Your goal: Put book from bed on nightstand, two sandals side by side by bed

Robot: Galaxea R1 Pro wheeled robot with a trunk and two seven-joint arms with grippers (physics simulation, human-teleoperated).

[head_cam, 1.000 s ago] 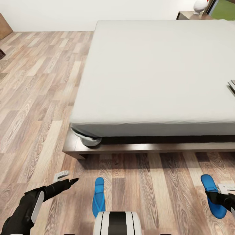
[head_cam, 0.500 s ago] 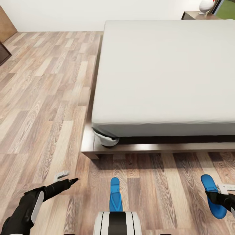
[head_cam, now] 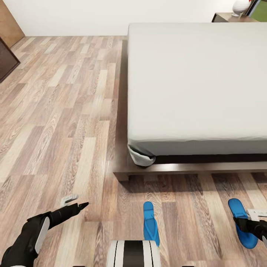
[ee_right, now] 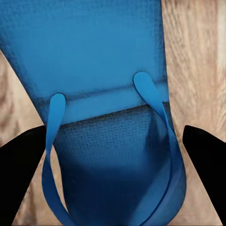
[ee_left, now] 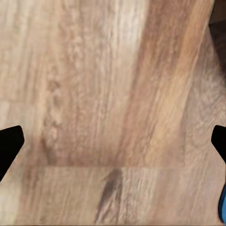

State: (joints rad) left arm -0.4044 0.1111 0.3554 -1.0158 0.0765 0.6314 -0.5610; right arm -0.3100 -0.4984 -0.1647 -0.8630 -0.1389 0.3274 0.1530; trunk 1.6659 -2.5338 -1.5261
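The right hand (head_cam: 247, 223) hangs low over one blue sandal (head_cam: 241, 227), its fingers spread wide to either side of the strap (ee_right: 106, 106) and gripping the sandal — already picked up and being carried. The left hand (head_cam: 74, 202), likewise spread but empty, hovers above bare floor (head_cam: 55, 111); the second sandal (head_cam: 151, 223) lies well off to its right, between the two hands. Beyond both, the bed (head_cam: 196, 81), with no book in sight.
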